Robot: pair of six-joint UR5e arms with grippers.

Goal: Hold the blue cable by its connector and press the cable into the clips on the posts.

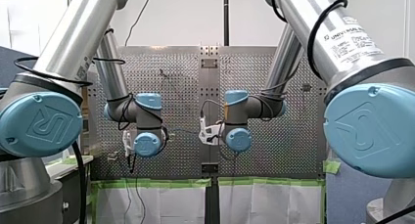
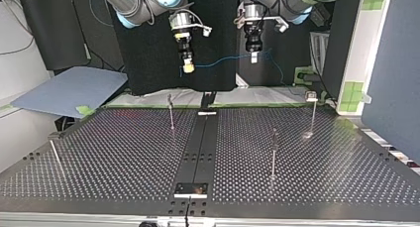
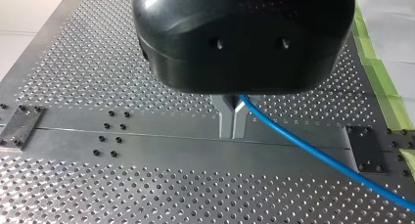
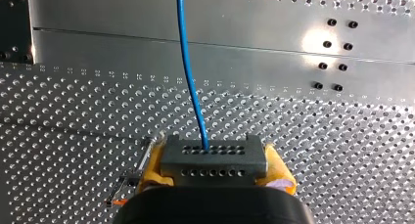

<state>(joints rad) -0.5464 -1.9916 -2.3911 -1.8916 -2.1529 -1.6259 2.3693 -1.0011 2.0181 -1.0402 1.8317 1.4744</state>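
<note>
In the right wrist view my right gripper (image 4: 214, 169) is shut on a grey connector block (image 4: 213, 155), its yellow pads (image 4: 152, 166) on both sides. The blue cable (image 4: 190, 72) runs out of the block, ahead over the perforated table. In the left wrist view my left gripper (image 3: 233, 132) has its metal fingers (image 3: 225, 117) shut on the blue cable (image 3: 313, 153), which trails off to one side. In the top view both grippers hang high above the table's far edge, my right gripper (image 2: 187, 66) at the left and my left gripper (image 2: 254, 57) at the right. The cable (image 2: 223, 61) is strung between them.
Thin posts stand on the table: one (image 2: 171, 113) left of the centre rail (image 2: 198, 147), one (image 2: 274, 152) right of it, one (image 2: 313, 110) far right, and a leaning one (image 2: 54, 155) at the left edge. A blue sheet (image 2: 69, 90) lies beyond the table's left corner.
</note>
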